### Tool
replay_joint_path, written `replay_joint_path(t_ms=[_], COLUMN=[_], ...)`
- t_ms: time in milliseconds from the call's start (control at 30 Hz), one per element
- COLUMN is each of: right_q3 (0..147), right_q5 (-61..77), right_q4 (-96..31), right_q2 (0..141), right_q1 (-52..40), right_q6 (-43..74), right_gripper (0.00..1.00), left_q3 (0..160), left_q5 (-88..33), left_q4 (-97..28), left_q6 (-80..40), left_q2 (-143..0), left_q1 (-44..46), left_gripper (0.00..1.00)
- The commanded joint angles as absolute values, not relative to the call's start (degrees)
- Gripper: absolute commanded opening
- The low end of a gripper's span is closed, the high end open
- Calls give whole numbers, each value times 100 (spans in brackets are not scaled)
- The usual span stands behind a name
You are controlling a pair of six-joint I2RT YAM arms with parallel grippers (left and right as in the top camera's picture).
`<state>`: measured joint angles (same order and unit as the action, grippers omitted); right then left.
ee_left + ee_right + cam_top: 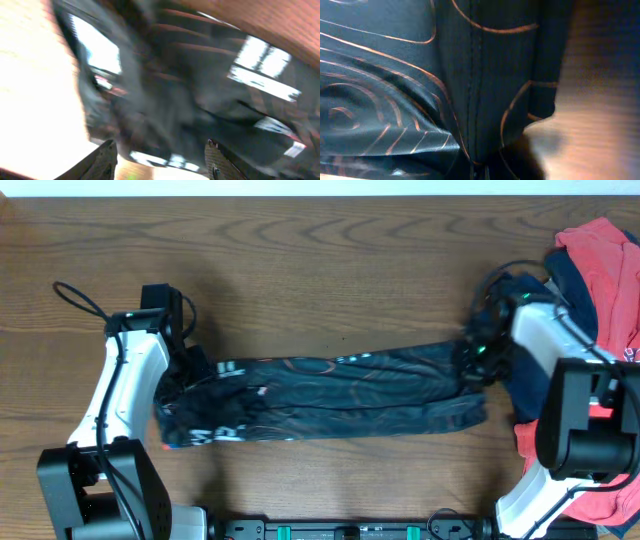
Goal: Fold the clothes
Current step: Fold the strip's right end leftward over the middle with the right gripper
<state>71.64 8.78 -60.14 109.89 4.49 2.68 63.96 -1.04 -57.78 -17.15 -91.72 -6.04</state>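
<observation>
The black jersey [330,390] with thin orange contour lines lies as a long folded strip across the table, stretched between my two grippers. My left gripper [190,375] is at its left end. In the blurred left wrist view its fingers [162,160] stand wide apart with the jersey's edge [200,90] between and beyond them. My right gripper [475,358] is at the jersey's right end. In the right wrist view the jersey [395,75] fills the left and middle of the frame, and the fingertips [480,174] are pinched together on a bunched fold.
A red garment [605,255] and a navy garment [575,280] are piled at the right edge, partly under my right arm. The wooden table [330,260] stretches behind the jersey. Both arm bases stand at the front edge.
</observation>
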Motion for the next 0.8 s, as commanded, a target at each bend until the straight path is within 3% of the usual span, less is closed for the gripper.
replay_joint_path(t_ms=[0, 300, 767], right_q3=[7911, 8392, 8383], right_q5=[346, 891, 993], right_q4=[-6355, -7212, -6486], right_q2=[10895, 10790, 11043], right_q1=[587, -666, -3146], right_q6=[526, 676, 2202], right_gripper=[1, 1, 1], left_q3=[6469, 6462, 6431], left_q5=[-64, -89, -108], left_q4=[-5859, -5898, -5953], left_q6=[-1726, -1728, -1774], left_q2=[-9161, -9161, -9161], left_q1=[-786, -937, -937], left_gripper=[58, 59, 62])
